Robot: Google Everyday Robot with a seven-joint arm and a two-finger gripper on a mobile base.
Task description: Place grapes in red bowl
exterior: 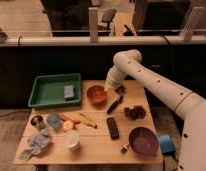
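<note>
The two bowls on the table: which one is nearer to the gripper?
The orange-red bowl. It sits just beside the gripper, at the back of the table; the larger purple bowl stands at the front edge, beyond the grapes.

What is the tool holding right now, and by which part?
Nothing. The tool hangs beside the red bowl; the grapes lie apart from it on the table.

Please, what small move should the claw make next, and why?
Probably shift the claw toward the grapes and lower it over them. The grapes lie on the table, apart from the claw and outside the red bowl, which looks empty. The claw hangs beside that bowl, so the grapes must be reached first.
</note>
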